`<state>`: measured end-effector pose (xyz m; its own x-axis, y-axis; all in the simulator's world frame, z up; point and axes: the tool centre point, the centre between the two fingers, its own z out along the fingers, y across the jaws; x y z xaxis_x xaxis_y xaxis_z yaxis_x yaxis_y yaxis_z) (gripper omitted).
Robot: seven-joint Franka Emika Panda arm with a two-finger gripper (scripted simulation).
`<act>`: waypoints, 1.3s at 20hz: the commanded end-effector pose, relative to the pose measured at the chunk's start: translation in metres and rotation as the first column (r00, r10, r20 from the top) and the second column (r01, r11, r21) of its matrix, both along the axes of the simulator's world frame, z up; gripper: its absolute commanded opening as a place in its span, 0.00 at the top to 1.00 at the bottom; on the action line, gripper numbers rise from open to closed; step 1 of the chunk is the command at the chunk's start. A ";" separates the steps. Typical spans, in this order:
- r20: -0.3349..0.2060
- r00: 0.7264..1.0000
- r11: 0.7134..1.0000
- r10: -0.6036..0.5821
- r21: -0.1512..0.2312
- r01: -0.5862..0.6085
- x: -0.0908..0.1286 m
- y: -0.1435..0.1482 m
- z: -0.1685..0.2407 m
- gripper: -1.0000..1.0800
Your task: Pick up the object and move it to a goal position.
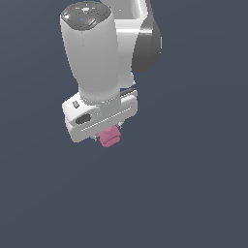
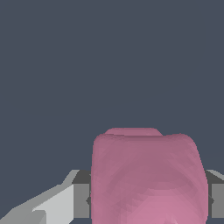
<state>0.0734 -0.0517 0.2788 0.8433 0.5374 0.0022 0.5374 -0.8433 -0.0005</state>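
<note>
Under the white hand of the arm, in the exterior view, the gripper point(image 1: 109, 137) points down w/ the object point(image 1: 109, 137) tucked right beneath its wide body, slightly toward the exterior view's right of that body's middle. Object = small pink matte lump, cube-ish, rounded bumpy edges, much narrower than the gripper body above it. Only its lower part pokes out below the white housing; fingers mostly hidden behind it in that view, just small dark bits at either side. Wrist view: the object point(image 2: 148, 179) fills the space betw. the two grey fingers point(image 2: 81, 199), one finger flush against each side of the lump, no gap visible on either side, so the pincer is clamped on the object. Gripper point(image 2: 148, 200) mid-line sits on the pink mass. Pink top edge shows a smaller raised hump behind the main face. Background in both views is plain dark blue-grey; no surface edge or shadow can be made out, so can't tell if the object touches anything below it.
</note>
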 end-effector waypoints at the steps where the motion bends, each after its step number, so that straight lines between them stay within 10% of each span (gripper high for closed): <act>1: -0.001 1.000 1.000 0.000 0.000 0.000 0.007 -0.005 0.016 1.00; 26: -0.001 1.000 1.000 0.000 -0.001 0.000 0.051 -0.032 0.106 1.00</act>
